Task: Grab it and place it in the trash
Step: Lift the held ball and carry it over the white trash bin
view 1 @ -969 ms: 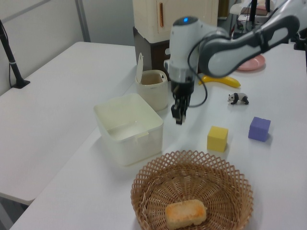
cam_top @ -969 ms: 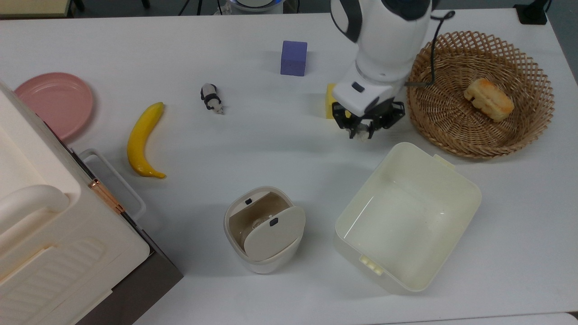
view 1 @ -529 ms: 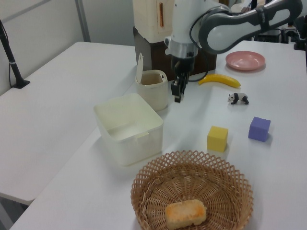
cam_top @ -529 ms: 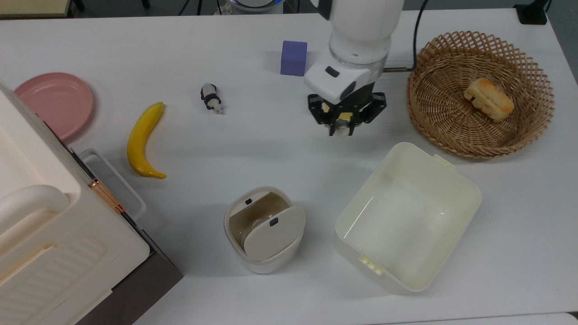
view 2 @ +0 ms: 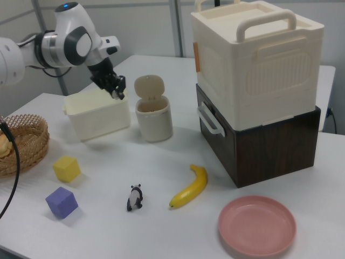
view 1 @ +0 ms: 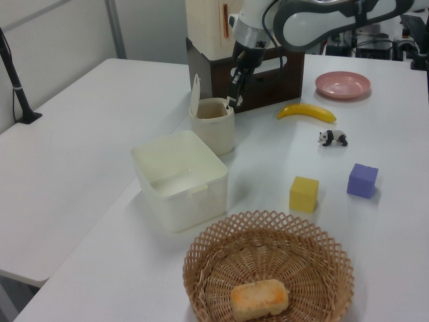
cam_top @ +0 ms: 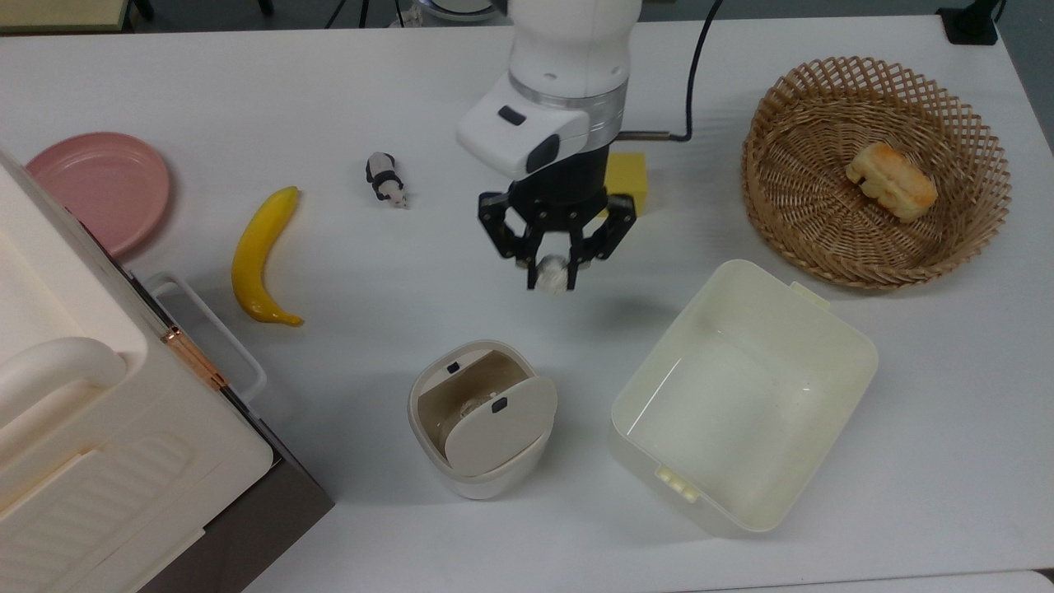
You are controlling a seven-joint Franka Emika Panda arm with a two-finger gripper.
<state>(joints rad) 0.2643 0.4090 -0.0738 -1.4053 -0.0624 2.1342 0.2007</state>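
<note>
The white table (cam_top: 346,91) spreads wide around the gripper (cam_top: 553,272), with bare surface on every side of it in the top view. At the top view's far left of the gripper stands the cream case on a dark wooden box (view 2: 269,140), the tallest obstacle. Below-right of the gripper in the top view sits the cream rectangular tub (cam_top: 745,395), smooth-walled and open; above-right lies the woven wicker basket (cam_top: 877,169) holding a bread piece (cam_top: 891,181). Directly below the gripper in the top view stands the rounded white trash (cam_top: 482,416), its beige lid tilted open. The yellow banana (cam_top: 259,255) and pink plate (cam_top: 99,189) lie left. Behind the gripper sits the yellow cube (cam_top: 630,177); the panda figurine (cam_top: 385,179) lies up-left. The fingers clamp the crumpled paper wad (cam_top: 553,272), lifted off the table.
</note>
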